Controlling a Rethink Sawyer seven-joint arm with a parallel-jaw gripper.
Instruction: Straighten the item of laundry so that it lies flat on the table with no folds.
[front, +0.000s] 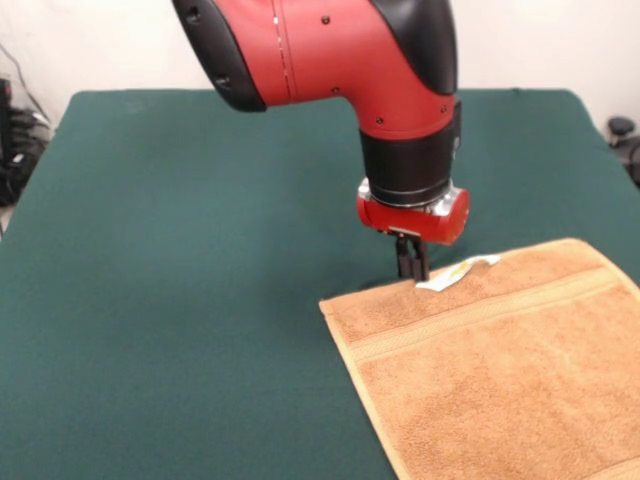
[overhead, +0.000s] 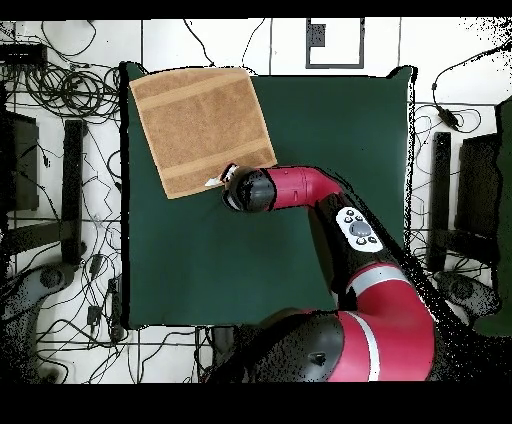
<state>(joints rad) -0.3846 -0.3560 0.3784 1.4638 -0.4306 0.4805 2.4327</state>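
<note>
The item of laundry (front: 500, 370), a tan-orange towel with a woven band, lies spread flat at the near right of the green table (front: 180, 280). Its white label (front: 457, 272) sticks out at the far hem. My gripper (front: 412, 265) points straight down at that hem just left of the label, fingers pressed together with the tips on the towel's edge. In the overhead view the towel (overhead: 200, 125) fills the table's (overhead: 330, 180) upper left corner, and the gripper (overhead: 228, 183) sits at its lower right edge.
The towel's right side runs to the table's edge in the front view. Cables and equipment (overhead: 60, 90) lie on the floor around the table.
</note>
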